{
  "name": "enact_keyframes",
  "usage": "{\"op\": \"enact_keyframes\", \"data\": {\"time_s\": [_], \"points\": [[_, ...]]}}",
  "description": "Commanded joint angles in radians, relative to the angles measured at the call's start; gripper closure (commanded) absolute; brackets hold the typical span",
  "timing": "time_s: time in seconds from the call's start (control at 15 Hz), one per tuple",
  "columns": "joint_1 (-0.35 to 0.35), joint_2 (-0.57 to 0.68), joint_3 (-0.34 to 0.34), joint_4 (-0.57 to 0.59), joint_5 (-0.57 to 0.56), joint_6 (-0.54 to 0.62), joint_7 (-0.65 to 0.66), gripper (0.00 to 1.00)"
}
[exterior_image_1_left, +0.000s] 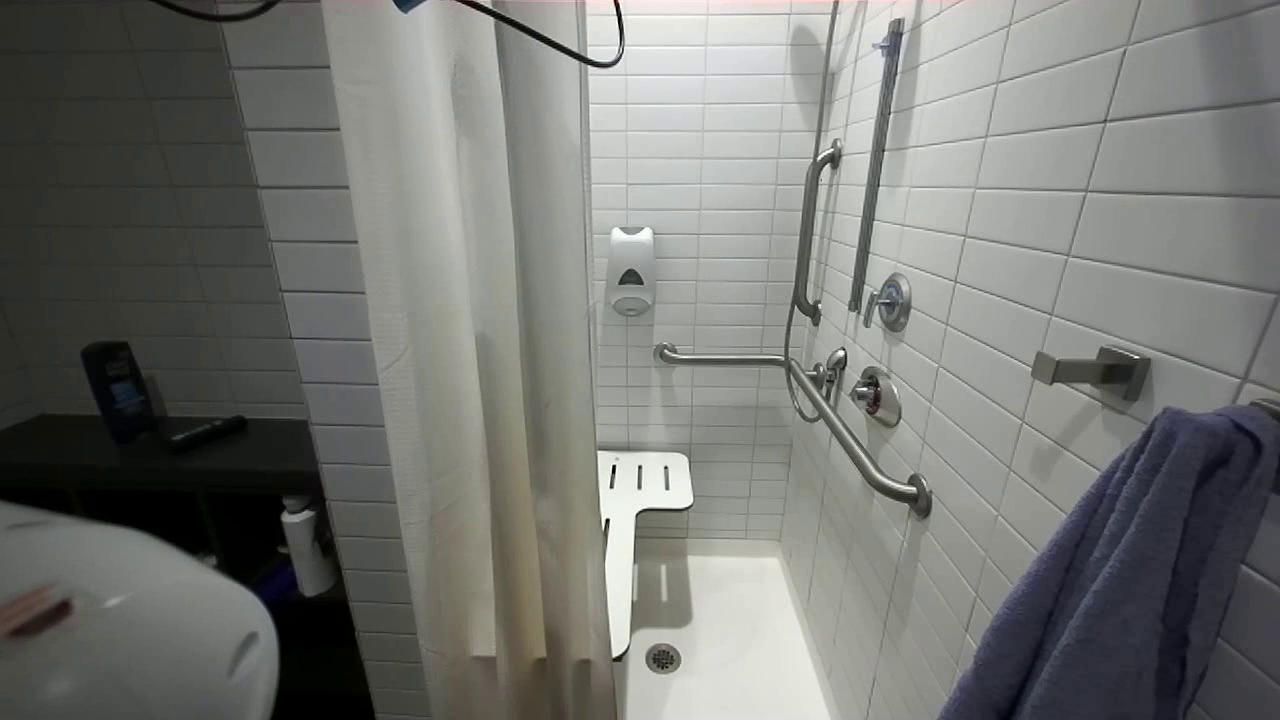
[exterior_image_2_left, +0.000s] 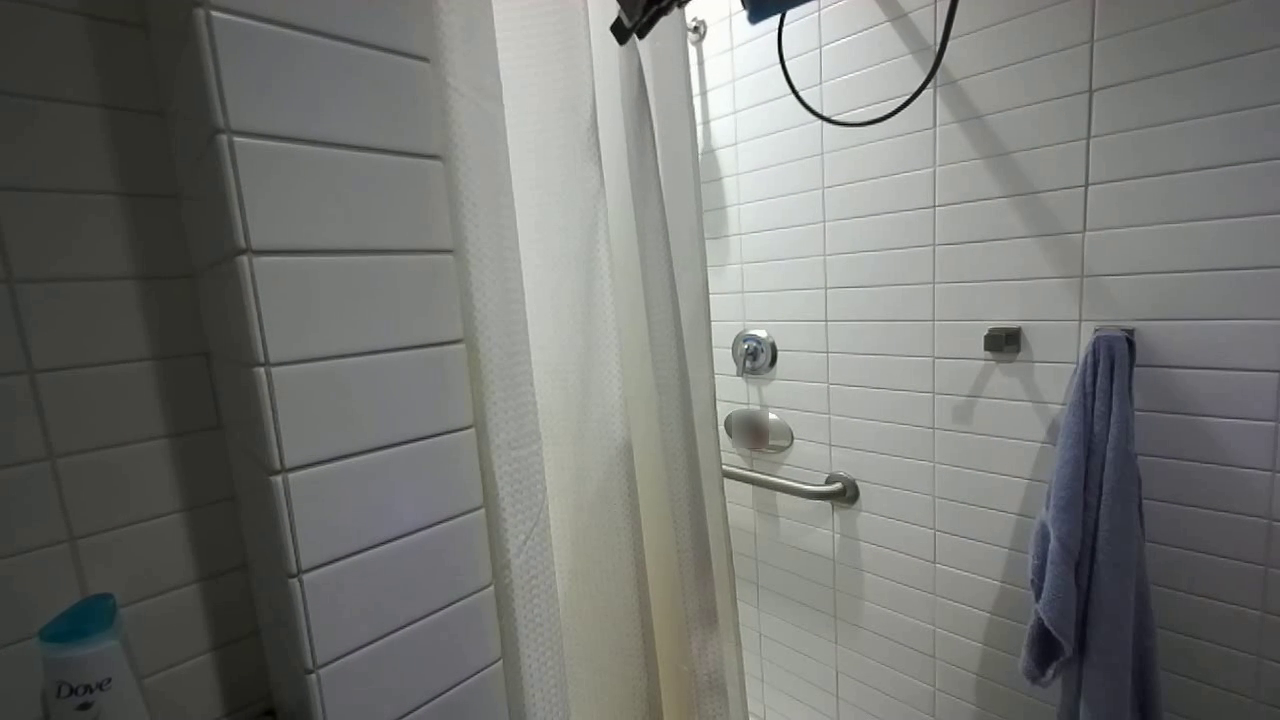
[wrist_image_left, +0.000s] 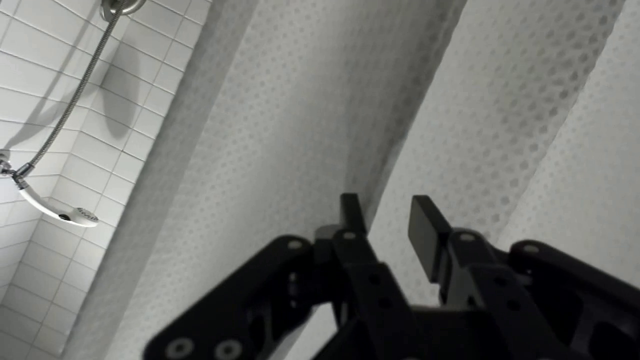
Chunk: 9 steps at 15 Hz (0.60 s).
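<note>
My gripper (wrist_image_left: 385, 197) shows from below in the wrist view, its two dark fingers a moderate gap apart and nothing gripped between them. Right in front is the pale, dimpled shower curtain (wrist_image_left: 280, 125), hanging in folds; its fabric shows through the gap. Whether a fingertip touches the cloth I cannot tell. At the top edge of an exterior view, the dark gripper (exterior_image_2_left: 640, 25) appears against the curtain (exterior_image_2_left: 580, 300), near its inner edge. The curtain (exterior_image_1_left: 460, 350) hangs across the left part of the shower opening, while most of the arm is out of frame.
Beyond the curtain are a shower head (wrist_image_left: 82, 217) with its hose, a grab bar (exterior_image_1_left: 860, 450), a folding seat (exterior_image_1_left: 660, 480) and a soap dispenser (exterior_image_1_left: 631, 270). A blue towel (exterior_image_1_left: 1130, 570) hangs at the right. A black cable (exterior_image_2_left: 860, 122) loops below the arm.
</note>
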Motion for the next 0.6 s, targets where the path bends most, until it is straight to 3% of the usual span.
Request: {"op": "enact_keyframes", "data": {"time_s": [0.0, 0.2, 0.33, 0.53], "points": [[-0.048, 0.003, 0.037, 0.001, -0.027, 0.022, 0.051, 0.99], [-0.011, 0.009, 0.019, 0.003, -0.004, 0.020, 0.014, 1.00], [0.066, 0.014, -0.028, -0.004, 0.035, 0.022, -0.059, 1.00], [0.239, 0.020, -0.139, -0.005, 0.120, 0.013, -0.227, 1.00]]}}
